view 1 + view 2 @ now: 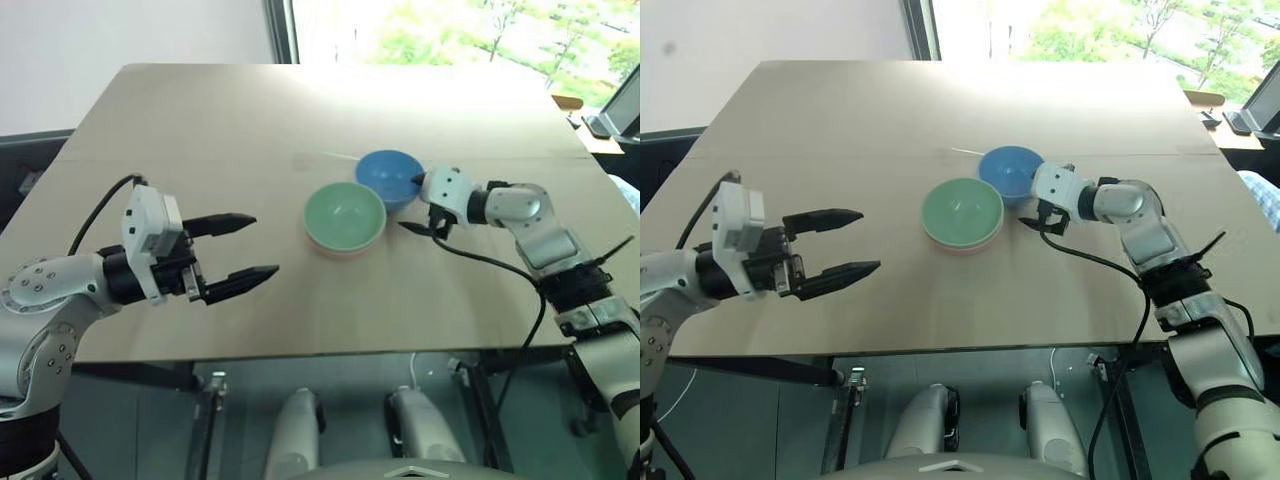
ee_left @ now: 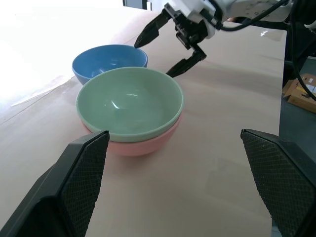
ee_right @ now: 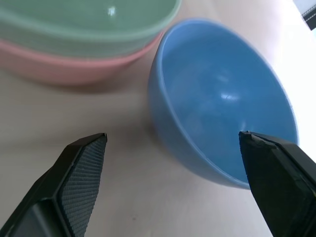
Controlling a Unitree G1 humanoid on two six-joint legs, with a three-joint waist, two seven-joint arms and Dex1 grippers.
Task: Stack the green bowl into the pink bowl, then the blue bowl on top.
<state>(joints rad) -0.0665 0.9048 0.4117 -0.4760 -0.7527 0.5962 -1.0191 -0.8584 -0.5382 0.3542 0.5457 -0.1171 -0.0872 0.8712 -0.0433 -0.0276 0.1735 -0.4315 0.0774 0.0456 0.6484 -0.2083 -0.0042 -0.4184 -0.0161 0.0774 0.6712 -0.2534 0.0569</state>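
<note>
Now both grippers' fingers spread wide, empty; right gripper (image 1: pixel 412 204) straddling the blue bowl (image 1: pixel 388 177); left gripper (image 1: pixel 252 246) well apart.

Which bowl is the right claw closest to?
The blue bowl, standing alone by the right claw; the green bowl sits nested in the pink bowl.

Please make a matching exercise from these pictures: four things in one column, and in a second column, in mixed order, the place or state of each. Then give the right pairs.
Things
1. green bowl
2. pink bowl
3. blue bowl
4. right gripper

Places or states
A. stands alone on the table, next to the stack
B. open, at the blue bowl's rim
C. at the bottom of the stack
D. nested inside another bowl

Pairs: 1-D, 2-C, 3-A, 4-B
</note>
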